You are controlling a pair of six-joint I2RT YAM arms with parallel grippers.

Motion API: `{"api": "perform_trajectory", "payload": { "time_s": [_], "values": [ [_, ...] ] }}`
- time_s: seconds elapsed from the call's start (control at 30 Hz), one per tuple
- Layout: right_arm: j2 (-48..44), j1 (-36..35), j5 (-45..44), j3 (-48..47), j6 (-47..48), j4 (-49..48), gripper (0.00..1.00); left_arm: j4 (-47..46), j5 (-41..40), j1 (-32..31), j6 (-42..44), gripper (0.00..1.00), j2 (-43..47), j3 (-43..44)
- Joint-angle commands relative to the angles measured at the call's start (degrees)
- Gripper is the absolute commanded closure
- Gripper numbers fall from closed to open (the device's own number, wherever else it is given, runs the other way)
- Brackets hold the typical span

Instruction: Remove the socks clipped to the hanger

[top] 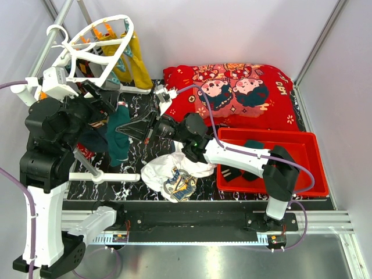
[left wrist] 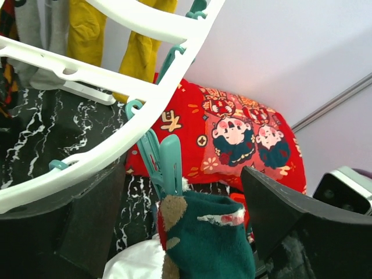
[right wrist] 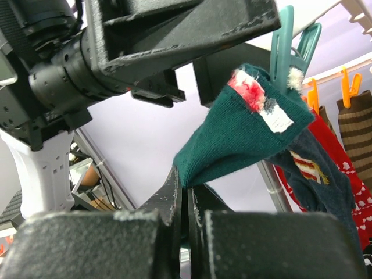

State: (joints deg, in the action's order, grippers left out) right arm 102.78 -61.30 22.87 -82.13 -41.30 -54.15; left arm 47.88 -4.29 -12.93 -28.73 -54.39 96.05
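The white hanger (top: 96, 43) hangs at the back left, with mustard-yellow socks (top: 136, 61) clipped on its far side. A dark teal sock (left wrist: 209, 238) hangs from a teal clip (left wrist: 168, 163) on the hanger's rim (left wrist: 116, 145). My left gripper (left wrist: 181, 174) is open, with one finger on each side of that clip and clear of it. From below, my right gripper (right wrist: 189, 186) is shut on the teal sock's (right wrist: 238, 133) middle. Behind it hang a brown-striped sock (right wrist: 354, 128) and a red sock (right wrist: 343, 186) on orange clips (right wrist: 346, 81).
A red tray (top: 314, 174) at the right holds dark socks. A red printed cushion (top: 232, 87) lies at the back. White cloth and a patterned sock (top: 174, 174) lie on the black marbled table near the front. A grey metal rail (top: 52, 40) carries the hanger.
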Motion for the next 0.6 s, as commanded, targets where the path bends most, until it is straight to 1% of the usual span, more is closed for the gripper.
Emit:
{"api": "perform_trajectory", "payload": {
  "time_s": [0.0, 0.03, 0.17, 0.33, 0.57],
  "values": [
    [-2.06, 0.21, 2.00, 0.21, -1.06, -4.30, 1.00, -6.74, 4.03, 1.85, -2.64, 0.17, 1.04, -2.00],
    [-2.15, 0.39, 2.00, 0.30, -0.98, -4.30, 1.00, -7.18, 6.12, 2.55, -2.99, 0.18, 1.30, -2.27],
    [-2.33, 0.56, 2.09, 0.74, -0.89, -4.38, 1.00, -9.20, 7.98, 3.79, -4.23, 0.19, 1.57, -4.03],
    [-2.32, 0.65, 2.35, 0.57, -1.50, -4.74, 1.00, -12.10, 8.34, 5.28, -4.67, 0.23, 2.88, -7.36],
    [-1.88, 1.00, 2.88, 0.56, -2.91, -5.62, 1.00, -13.07, 7.81, 5.98, -4.76, 0.29, 3.24, -8.42]
  ]
}}
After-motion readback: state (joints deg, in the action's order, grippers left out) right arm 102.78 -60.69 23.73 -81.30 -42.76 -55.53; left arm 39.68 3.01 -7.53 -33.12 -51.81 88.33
